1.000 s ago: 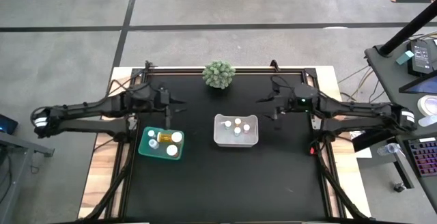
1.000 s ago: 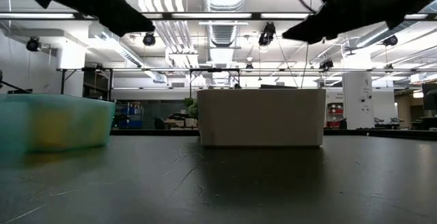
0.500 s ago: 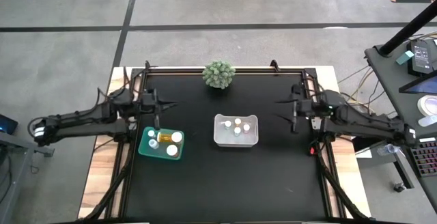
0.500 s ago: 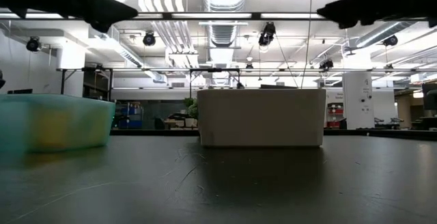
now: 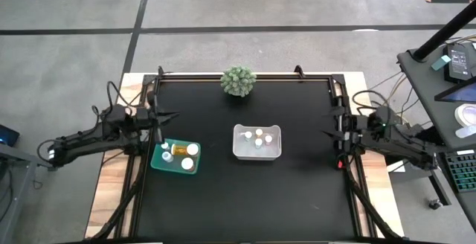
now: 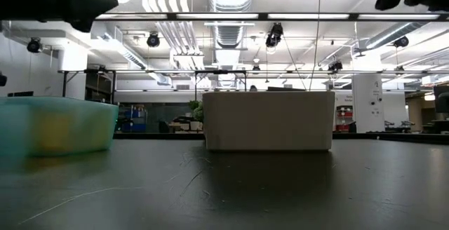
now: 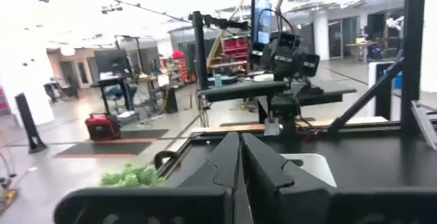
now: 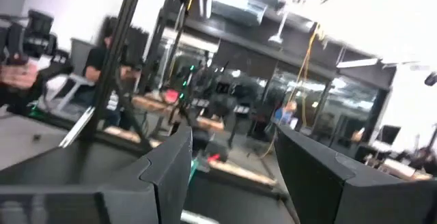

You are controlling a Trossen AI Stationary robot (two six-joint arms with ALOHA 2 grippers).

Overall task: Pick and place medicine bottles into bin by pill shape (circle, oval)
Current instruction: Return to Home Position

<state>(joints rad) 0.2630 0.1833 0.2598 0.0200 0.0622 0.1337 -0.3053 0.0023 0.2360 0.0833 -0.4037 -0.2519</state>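
Note:
Several medicine bottles with white caps, one of them amber, stand in the green bin. More bottles stand in the white bin at the table's middle. My left gripper hangs shut above the table's left edge, just beyond the green bin, pointing level toward the right; in its wrist view its fingers are pressed together. My right gripper hangs open over the right edge, pointing left, with nothing between its fingers.
A green spiky ball plant sits at the far edge's middle. A black frame rail runs round the table. In the low view the green bin and white bin stand side by side. A person shows beyond the table.
Both arms have drawn back from the bins, the left toward the table's left edge, the right toward its right edge. Both grippers have tipped up from slanting down to about level. My left gripper has shut on nothing; the right has stayed open.

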